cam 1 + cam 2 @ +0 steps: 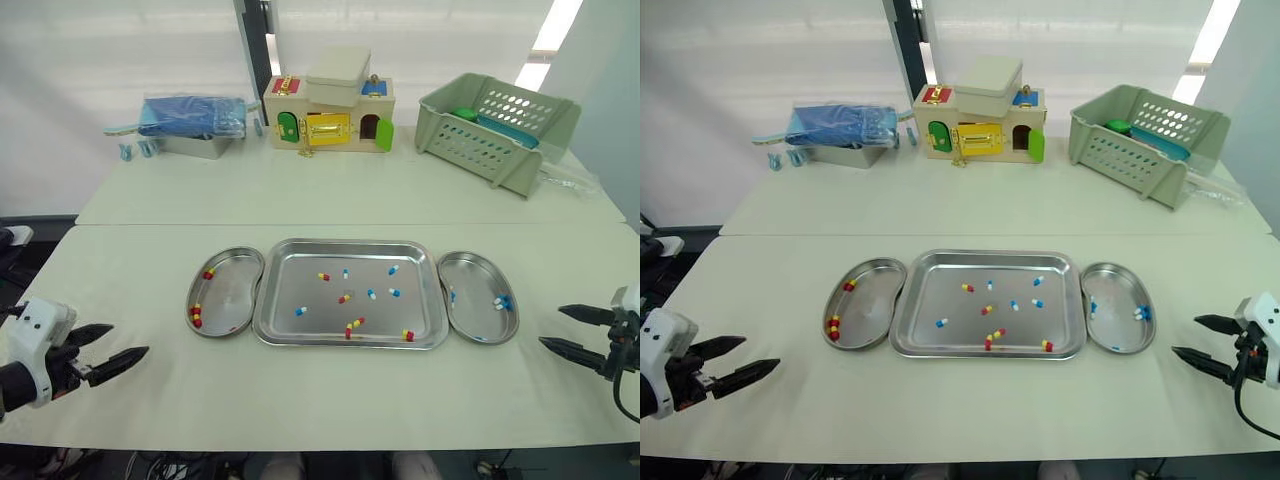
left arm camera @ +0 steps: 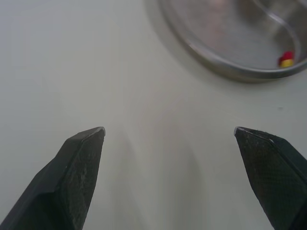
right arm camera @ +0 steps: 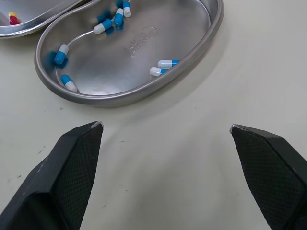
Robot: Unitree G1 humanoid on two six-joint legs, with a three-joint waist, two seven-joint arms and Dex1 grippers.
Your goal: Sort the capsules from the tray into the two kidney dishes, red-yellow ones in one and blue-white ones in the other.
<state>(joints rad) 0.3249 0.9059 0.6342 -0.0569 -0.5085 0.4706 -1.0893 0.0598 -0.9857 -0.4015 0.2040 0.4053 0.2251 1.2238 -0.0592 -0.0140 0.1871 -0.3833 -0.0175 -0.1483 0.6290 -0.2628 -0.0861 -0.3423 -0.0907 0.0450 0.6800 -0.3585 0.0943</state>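
Jaws spread and empty, we move our left gripper (image 1: 130, 339) near the red-yellow dish (image 1: 232, 290) and park our right gripper (image 1: 550, 326) before the blue-white dish (image 1: 475, 300), likely one arm per colour; capsules (image 1: 344, 298) lie in the tray (image 1: 290, 268) beyond.

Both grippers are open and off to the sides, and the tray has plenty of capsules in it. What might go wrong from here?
1. Two red-yellow capsules lie almost touching in the rectangular steel tray; the black fingers of the left gripper might pinch both or flick one away.
2. Another red-yellow capsule sits by the tray's near wall, where fingertips could strike the rim.
3. Blue-white capsules lie mixed among red-yellow ones mid-tray; the right gripper might grab the wrong colour.
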